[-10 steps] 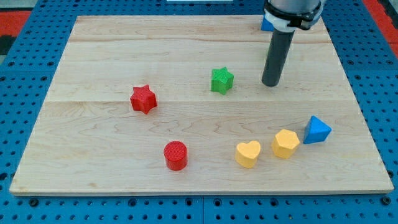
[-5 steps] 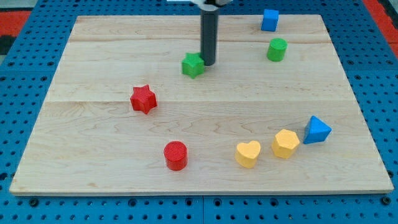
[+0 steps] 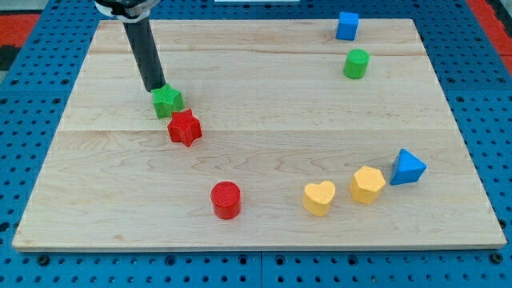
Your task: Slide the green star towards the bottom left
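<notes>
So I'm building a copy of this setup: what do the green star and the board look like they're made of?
The green star, just below my tip and beside the red star, looks like matte plastic, probably 3D-printed: its faces show fine ridged lines. The board looks like pale, unvarnished-looking wood: visible grain and seams between planks.

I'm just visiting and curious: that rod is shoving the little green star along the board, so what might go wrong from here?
Two likely snags. The green star sits right against the red star, which lies on its bottom-right side, so further pushing could drag the red one along or turn the green one off course. Also, my tip presses at the green star's upper-left edge, so it may slip off, or drive the block towards the view's right rather than the bottom left.
</notes>
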Tool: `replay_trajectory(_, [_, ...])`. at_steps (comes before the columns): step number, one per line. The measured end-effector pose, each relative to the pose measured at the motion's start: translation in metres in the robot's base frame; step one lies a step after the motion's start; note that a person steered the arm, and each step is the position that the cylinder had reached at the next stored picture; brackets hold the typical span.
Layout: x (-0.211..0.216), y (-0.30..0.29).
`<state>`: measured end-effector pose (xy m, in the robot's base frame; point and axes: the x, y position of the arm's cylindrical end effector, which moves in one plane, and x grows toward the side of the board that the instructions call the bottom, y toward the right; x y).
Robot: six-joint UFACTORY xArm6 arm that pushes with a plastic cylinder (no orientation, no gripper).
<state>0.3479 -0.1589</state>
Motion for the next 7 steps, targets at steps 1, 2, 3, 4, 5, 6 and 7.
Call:
replay_trajectory(1, [-0.013, 0.033])
replay_trajectory(2, [0.011, 0.041])
replay_trajectory(3, [0.047, 0.015])
replay_trajectory(4, [0.069, -0.013])
replay_trajectory(5, [0.094, -0.026])
replay_trajectory(6, [0.107, -0.026])
replay_trajectory(7, [0.11, -0.031])
